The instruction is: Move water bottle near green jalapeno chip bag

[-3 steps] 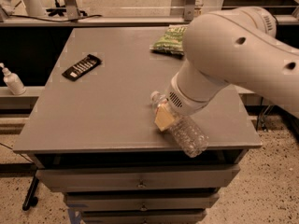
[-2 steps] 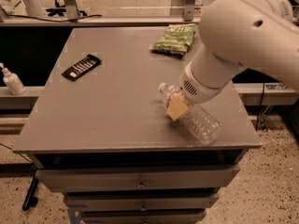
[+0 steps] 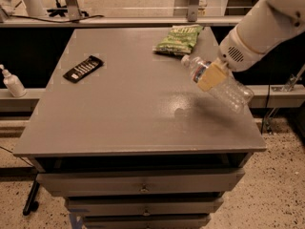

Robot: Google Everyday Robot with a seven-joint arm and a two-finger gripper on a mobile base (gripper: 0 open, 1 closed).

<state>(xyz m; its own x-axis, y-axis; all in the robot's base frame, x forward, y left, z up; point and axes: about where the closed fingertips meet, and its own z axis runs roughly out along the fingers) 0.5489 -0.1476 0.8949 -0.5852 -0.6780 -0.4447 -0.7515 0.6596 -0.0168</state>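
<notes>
The clear ribbed water bottle (image 3: 224, 86) is held off the grey table (image 3: 128, 104), tilted, with its white cap (image 3: 185, 59) pointing up-left toward the bag. My gripper (image 3: 209, 75) comes in from the upper right and is shut on the bottle's middle; one tan finger pad (image 3: 211, 76) shows across the label band. The green jalapeno chip bag (image 3: 178, 39) lies flat at the far right of the table, a short way beyond the cap. The bottle casts a shadow on the table below it.
A flat black packet (image 3: 83, 68) with white markings lies at the table's left. A small white pump bottle (image 3: 12, 81) stands on a lower ledge to the left. The table's right edge is just below the bottle. Drawers sit under the tabletop.
My gripper has lifted the water bottle off the table's front right and carried it up and back toward the green chip bag. The arm has drawn away to the upper right.
</notes>
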